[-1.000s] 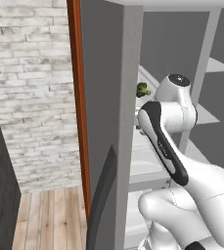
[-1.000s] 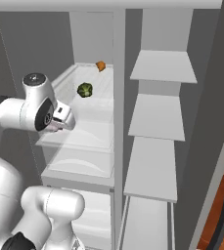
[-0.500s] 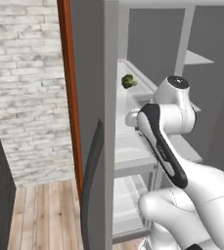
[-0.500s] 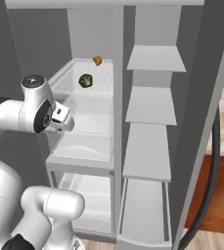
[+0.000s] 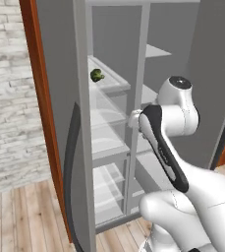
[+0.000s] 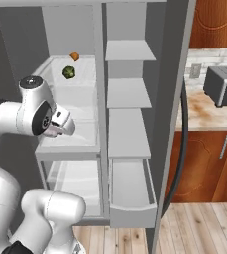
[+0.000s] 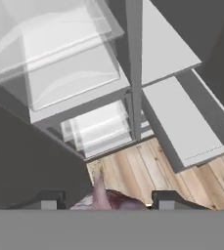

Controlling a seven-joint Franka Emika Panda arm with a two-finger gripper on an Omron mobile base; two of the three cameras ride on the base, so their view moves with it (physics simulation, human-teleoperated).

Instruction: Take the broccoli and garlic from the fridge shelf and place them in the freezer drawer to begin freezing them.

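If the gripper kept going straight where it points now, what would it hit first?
Probably the lower compartment of the fridge; the gripper aims down past the open drawer. Depth is unclear.

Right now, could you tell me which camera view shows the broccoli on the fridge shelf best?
The right base view: the broccoli sits in the open on the upper shelf, seen from above, apart from a small orange item behind it. The left base view shows it from the side, close to the fridge's front post.
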